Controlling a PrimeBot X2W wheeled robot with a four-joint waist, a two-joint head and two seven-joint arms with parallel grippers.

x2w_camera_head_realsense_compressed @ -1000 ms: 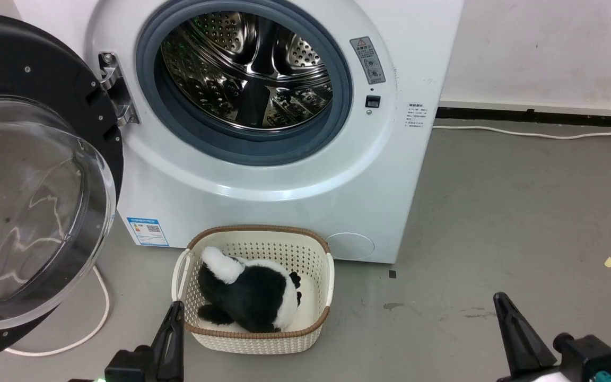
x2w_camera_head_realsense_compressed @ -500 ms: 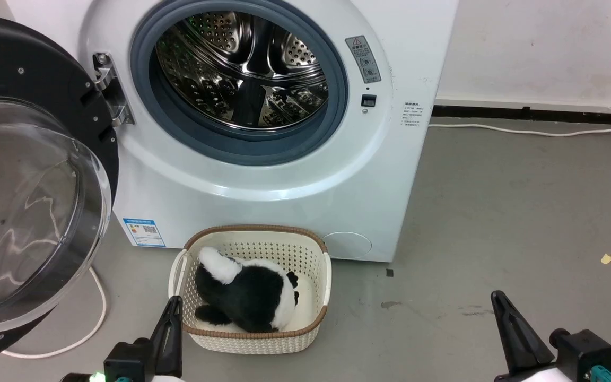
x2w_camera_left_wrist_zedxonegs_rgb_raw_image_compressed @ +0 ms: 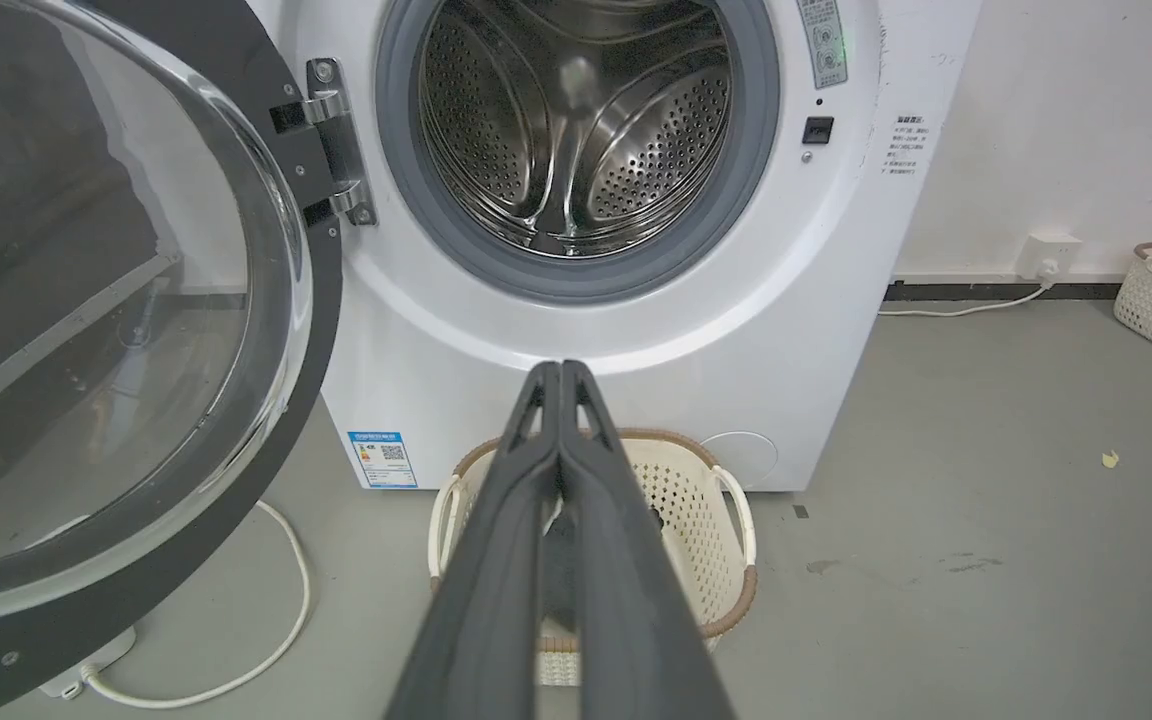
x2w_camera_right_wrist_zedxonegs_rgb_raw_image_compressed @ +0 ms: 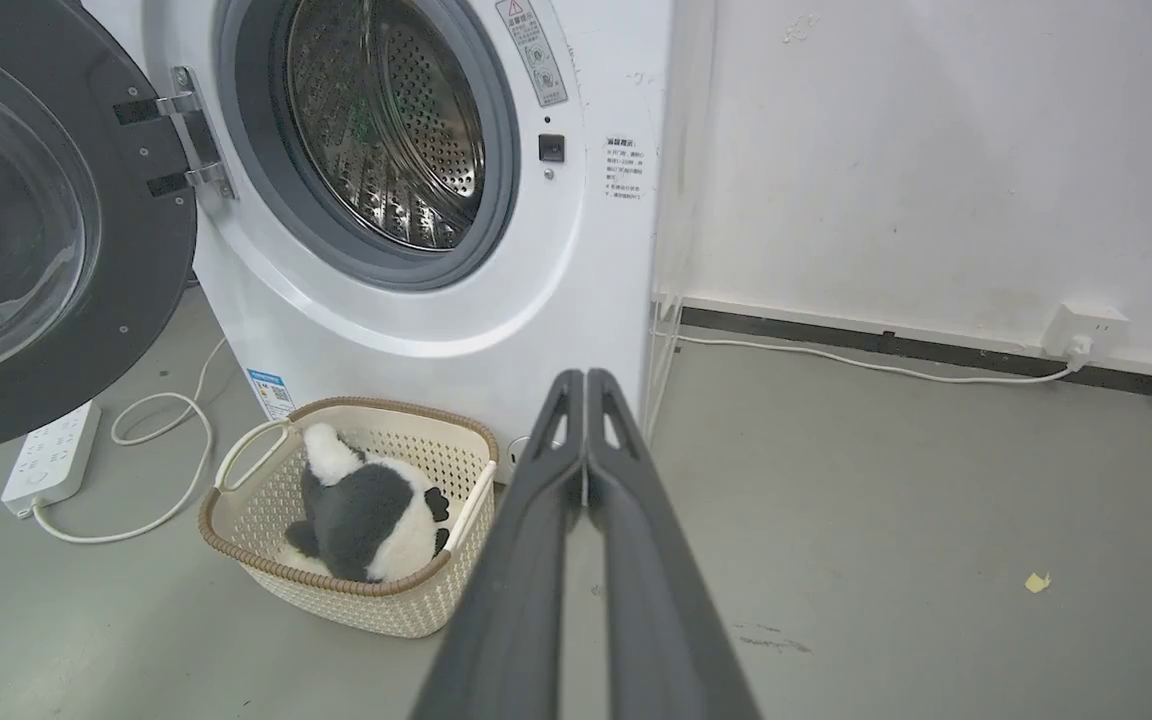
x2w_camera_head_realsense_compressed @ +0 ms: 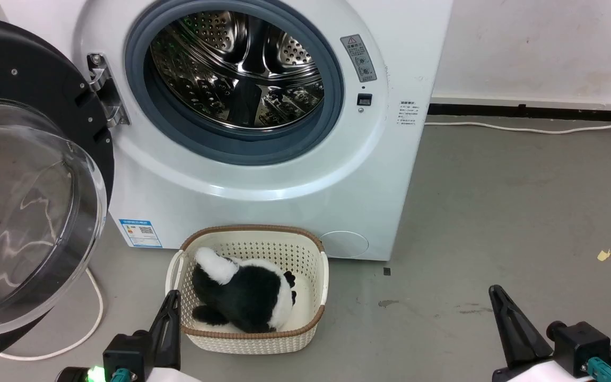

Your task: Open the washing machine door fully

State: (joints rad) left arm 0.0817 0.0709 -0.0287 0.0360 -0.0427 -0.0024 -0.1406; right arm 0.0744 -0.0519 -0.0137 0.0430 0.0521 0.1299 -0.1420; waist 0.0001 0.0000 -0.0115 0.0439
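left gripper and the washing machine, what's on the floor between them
A cream basket holding a black-and-white plush toy sits between the left gripper and the washing machine, clear in the head view.

The black washing machine door (x2w_camera_head_realsense_compressed: 24,180) hangs wide open left of the white washing machine (x2w_camera_head_realsense_compressed: 263,196).

left pincer (x2w_camera_head_realsense_compressed: 172,298) and right pincer (x2w_camera_head_realsense_compressed: 496,293) hang low, each closed tip to tip and empty
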